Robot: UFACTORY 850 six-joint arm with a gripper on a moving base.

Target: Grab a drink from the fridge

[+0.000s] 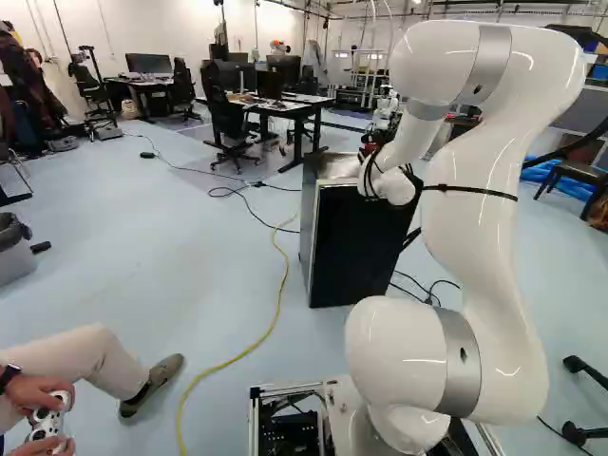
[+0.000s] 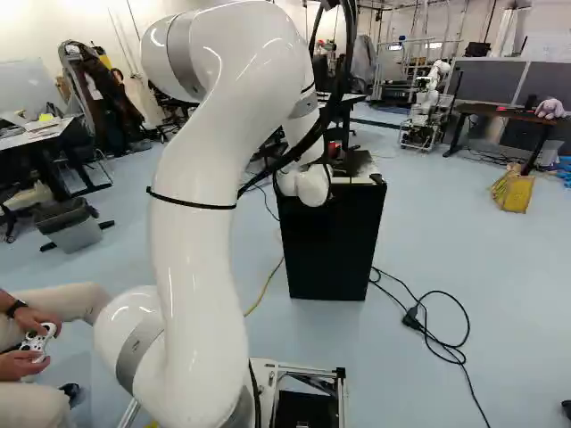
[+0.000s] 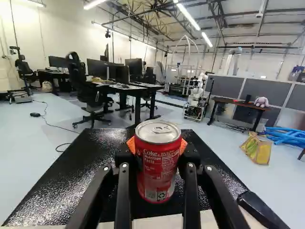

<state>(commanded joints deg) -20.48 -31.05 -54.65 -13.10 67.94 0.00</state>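
From my station, I've got my black 2-fingered gripper (image 2: 335, 152) clasping an upright red metal soda can (image 3: 158, 164) with a silver lid, over the top of the black boxy fridge (image 2: 330, 245).

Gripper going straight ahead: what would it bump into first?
The gripper already has the can. Beyond the fridge, it would probably meet the desk first, though its height and exact aim are hard to judge.
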